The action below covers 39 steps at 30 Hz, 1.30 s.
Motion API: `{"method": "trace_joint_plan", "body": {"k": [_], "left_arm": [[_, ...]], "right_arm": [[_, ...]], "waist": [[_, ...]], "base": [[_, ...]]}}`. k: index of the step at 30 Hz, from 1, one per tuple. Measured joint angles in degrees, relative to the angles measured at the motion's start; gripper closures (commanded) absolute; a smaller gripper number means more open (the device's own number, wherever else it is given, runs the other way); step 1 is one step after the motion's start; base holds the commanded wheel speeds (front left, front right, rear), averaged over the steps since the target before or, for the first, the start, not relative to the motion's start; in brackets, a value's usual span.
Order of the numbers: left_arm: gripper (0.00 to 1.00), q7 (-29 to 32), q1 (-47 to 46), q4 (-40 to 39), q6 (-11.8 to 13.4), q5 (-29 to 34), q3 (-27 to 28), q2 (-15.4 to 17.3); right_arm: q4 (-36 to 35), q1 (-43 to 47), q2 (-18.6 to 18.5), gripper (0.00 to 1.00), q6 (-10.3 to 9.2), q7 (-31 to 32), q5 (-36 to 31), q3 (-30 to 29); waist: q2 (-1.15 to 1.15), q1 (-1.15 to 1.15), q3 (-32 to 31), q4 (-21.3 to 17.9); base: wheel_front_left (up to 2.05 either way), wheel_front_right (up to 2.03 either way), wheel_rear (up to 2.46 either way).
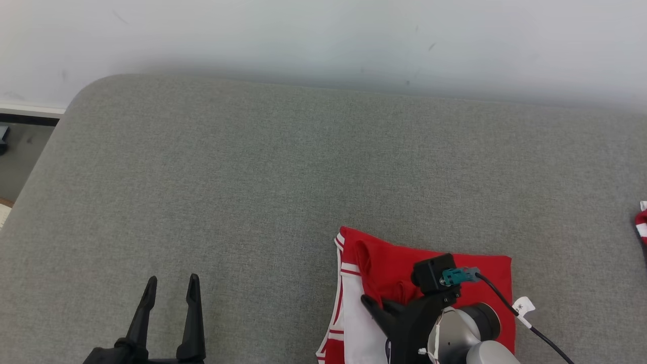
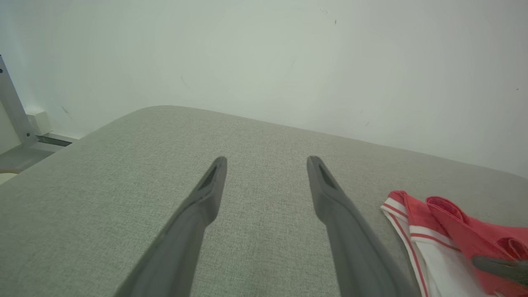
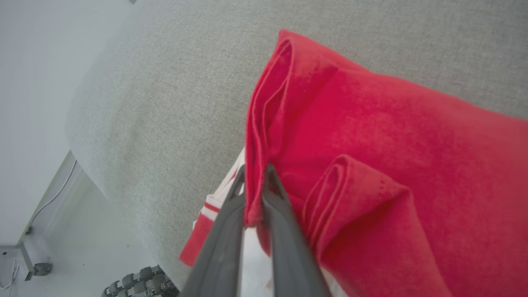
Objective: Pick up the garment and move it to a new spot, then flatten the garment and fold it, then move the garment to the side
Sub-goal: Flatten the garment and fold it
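Observation:
The garment (image 1: pixel 394 273) is red with white panels and red-white striped trim, lying partly folded near the front right of the grey cushioned surface (image 1: pixel 283 167). Its red layer (image 3: pixel 371 136) is doubled over the white part (image 2: pixel 437 264). My right gripper (image 1: pixel 374 306) is shut on a red edge of the garment (image 3: pixel 252 194), pinched between its two dark fingers (image 3: pixel 231 231). My left gripper (image 1: pixel 171 288) stands open over bare cushion at the front left, well apart from the garment, nothing between its fingers (image 2: pixel 206 194).
A white wall (image 1: pixel 323 35) rises behind the cushion. The cushion's rounded left corner (image 1: pixel 86 91) drops to a floor. A bit of red and white cloth (image 1: pixel 642 222) pokes in at the right edge. A black cable (image 1: pixel 505 303) trails from my right wrist.

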Motion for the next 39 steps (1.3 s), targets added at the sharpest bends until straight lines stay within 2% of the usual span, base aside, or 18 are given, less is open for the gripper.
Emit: {"method": "trace_joint_plan", "body": {"k": [1,2,7,10,14,19,21,22,23,24,31,39], "left_arm": [[0.00,0.0,-0.1,0.0,0.0,0.0,0.0,0.0],[0.00,0.0,-0.1,0.1,0.0,0.0,-0.1,0.0],[0.00,0.0,-0.1,0.5,0.0,0.0,0.1,0.0],[0.00,0.0,0.2,0.5,0.0,0.0,0.3,0.0],[0.00,0.0,0.7,0.3,0.0,0.0,0.6,0.0],[0.00,0.0,0.8,0.2,0.0,0.0,0.3,0.0],[0.00,0.0,0.8,0.2,0.0,0.0,0.2,0.0],[0.00,0.0,0.8,0.2,0.0,0.0,0.2,0.0],[0.00,0.0,0.8,0.3,0.0,-0.1,0.2,0.0],[0.00,0.0,0.8,0.3,0.0,-0.1,0.2,0.0],[0.00,0.0,0.6,0.6,0.0,-0.1,-0.3,0.0],[0.00,0.0,0.6,0.6,0.0,-0.3,0.0,0.0]], "right_arm": [[0.3,-0.2,0.0,0.56,0.00,-0.1,0.1,0.2],[0.6,-0.4,0.0,0.00,0.00,-0.5,0.6,0.3],[-2.4,-0.6,0.0,0.00,0.00,-2.5,6.1,-0.1],[-5.7,-0.4,0.1,0.00,0.00,-3.0,6.5,-2.8],[-9.6,1.4,0.0,0.00,0.00,-2.2,1.6,-9.9],[-10.7,5.0,0.0,0.00,0.00,0.9,-7.0,-16.3],[-10.1,6.1,0.0,0.27,0.00,1.7,-8.4,-16.6],[-9.7,6.6,0.0,0.51,0.00,2.0,-9.3,-16.3],[-9.3,6.8,0.0,0.68,0.00,2.1,-10.0,-15.8],[-9.3,6.8,0.0,1.00,0.00,2.1,-10.0,-15.8],[-3.7,6.9,0.0,1.00,0.00,2.5,-12.6,-9.1],[-1.3,5.9,0.0,1.00,0.00,3.7,-9.9,1.4]], "waist": [[0.00,0.00,0.0,0.0],[0.00,0.00,0.0,0.1],[0.00,0.00,-0.6,-0.1],[0.00,0.00,-1.2,-0.5],[0.00,0.00,-1.9,-1.1],[0.00,0.00,-2.2,-2.0],[0.00,-0.01,-2.2,-2.2],[0.00,0.00,-2.2,-2.3],[0.00,-0.01,-2.2,-2.4],[0.00,-0.01,-2.2,-2.4],[0.00,-0.01,-2.0,-2.2],[0.00,-0.01,-1.9,-1.1]], "base": [[0.00,0.00,0.00],[0.00,0.00,0.00],[0.00,0.00,0.00],[0.00,0.00,0.00],[0.00,0.00,0.00],[0.00,0.00,0.00],[0.00,0.00,0.00],[0.00,0.00,0.00],[0.00,0.00,0.00],[0.00,0.00,0.00],[0.00,0.00,0.00],[0.00,0.00,0.00]]}}
